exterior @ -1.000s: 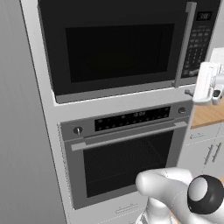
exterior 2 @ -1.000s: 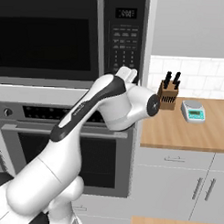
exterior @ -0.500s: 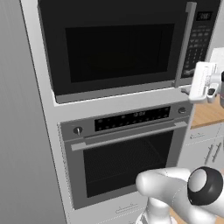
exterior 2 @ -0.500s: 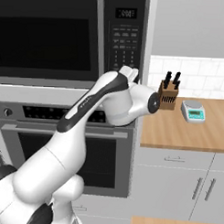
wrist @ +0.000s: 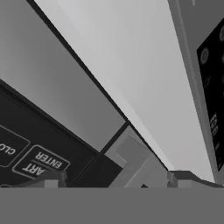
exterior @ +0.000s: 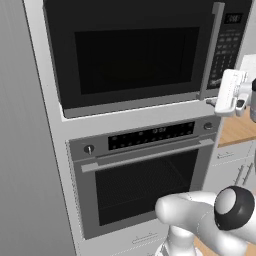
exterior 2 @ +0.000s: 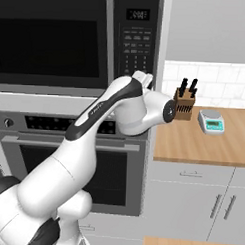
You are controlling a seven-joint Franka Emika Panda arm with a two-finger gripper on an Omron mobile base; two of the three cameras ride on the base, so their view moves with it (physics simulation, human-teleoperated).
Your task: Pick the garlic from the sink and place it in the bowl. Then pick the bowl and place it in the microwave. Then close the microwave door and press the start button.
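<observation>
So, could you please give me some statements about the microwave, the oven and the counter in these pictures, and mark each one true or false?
1. The microwave door is shut. True.
2. The gripper is down at the oven's horizontal handle. False: it is up at the lower right corner of the microwave, by the keypad.
3. A knife block stands on the wooden counter, at the tiled wall. True.
4. The small scale sits left of the knife block in the right base view. False: it sits to its right.
5. The oven is built in above the microwave. False: it is below it.
</observation>
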